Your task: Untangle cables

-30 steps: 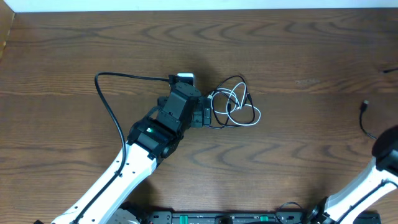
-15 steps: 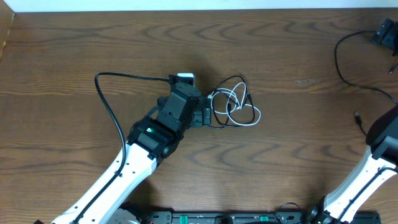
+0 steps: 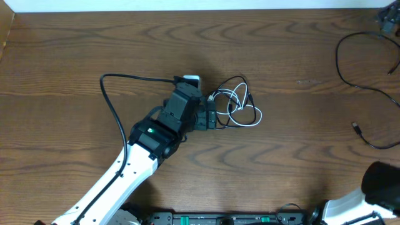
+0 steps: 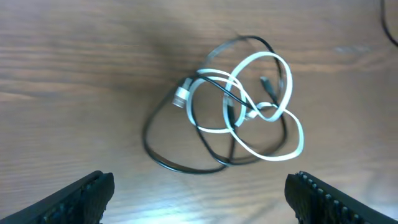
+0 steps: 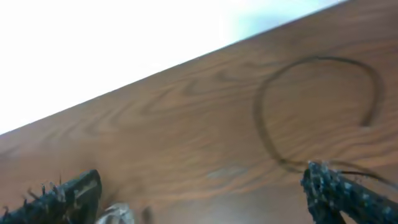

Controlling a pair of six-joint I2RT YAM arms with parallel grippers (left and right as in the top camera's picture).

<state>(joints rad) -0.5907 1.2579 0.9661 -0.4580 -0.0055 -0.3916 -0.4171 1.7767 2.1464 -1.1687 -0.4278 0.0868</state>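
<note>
Cables: white cable (image 4: 273, 152) and black cable (image 4: 180, 167) lie looped together mid-table (image 3: 300, 156) | Left gripper (image 4: 204, 199): jaws spread wide, empty, just left of the tangle | Right gripper (image 5: 205, 202): fingertips wide apart, nothing between them, above the table near its far edge, beside a curving black wire (image 5: 257, 118)

Brown wooden table (image 3: 300, 50) bears looped white and black cables (image 3: 235, 106), seemingly tangled.
</note>
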